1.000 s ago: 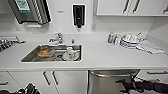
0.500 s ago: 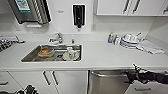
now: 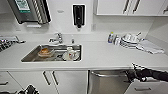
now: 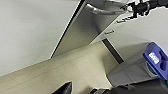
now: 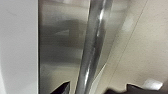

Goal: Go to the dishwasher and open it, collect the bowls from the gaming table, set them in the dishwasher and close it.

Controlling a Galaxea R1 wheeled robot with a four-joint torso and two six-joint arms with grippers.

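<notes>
The dishwasher (image 3: 107, 83) sits under the white counter, steel-fronted, with a bar handle (image 3: 107, 74) across its top. My right gripper (image 3: 132, 75) comes in from the right and is at the handle's right end. In the right wrist view the shiny handle (image 5: 92, 45) runs between the two dark fingertips of the right gripper (image 5: 98, 88), which stand apart on either side of it. The left wrist view has the dishwasher front (image 4: 85, 32), its handle (image 4: 100, 10) and the right gripper (image 4: 132, 8). My left arm (image 3: 30, 90) hangs low at the left. The bowls and the gaming table are out of view.
A sink (image 3: 30, 56) in the counter holds an orange-brown dish (image 3: 45, 52) and white crockery (image 3: 71, 53). White dishes (image 3: 130, 40) and a cloth (image 3: 150, 47) lie at the counter's right. White cabinet doors (image 3: 65, 82) adjoin the dishwasher on its left.
My right arm has reached in from the right edge of the head view to the dishwasher's handle. The counter and sink have not shifted.
</notes>
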